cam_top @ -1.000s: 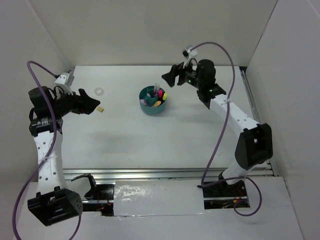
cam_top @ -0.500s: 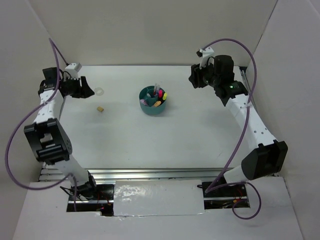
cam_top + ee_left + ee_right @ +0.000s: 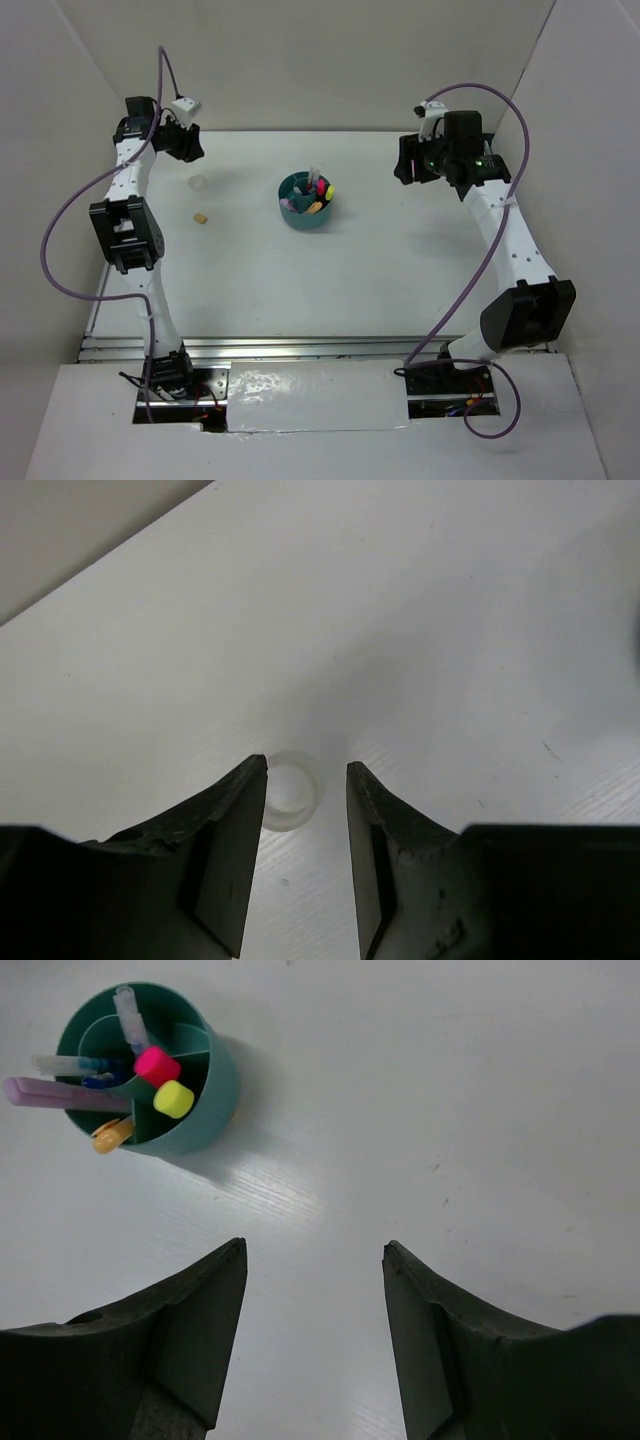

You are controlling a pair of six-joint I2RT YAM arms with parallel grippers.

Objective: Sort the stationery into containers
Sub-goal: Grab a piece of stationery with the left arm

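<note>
Teal organizer [image 3: 214, 1088] shows pink cap [image 3: 157, 1065], yellow cap [image 3: 173, 1099], lilac stick [image 3: 50, 1093].

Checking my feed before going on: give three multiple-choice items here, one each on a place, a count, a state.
1. Where is the clear ring? A at the near edge of the table; B on the table at the left gripper's fingertips; C in the right gripper.
2. How many items lie loose on the table? A none; B two; C five.
3. The right gripper is: A open, empty; B shut, empty; C shut on the ring.
Answers: B, the left wrist view shows it there; B, only ring and eraser; A, jaws apart, nothing between.
</note>
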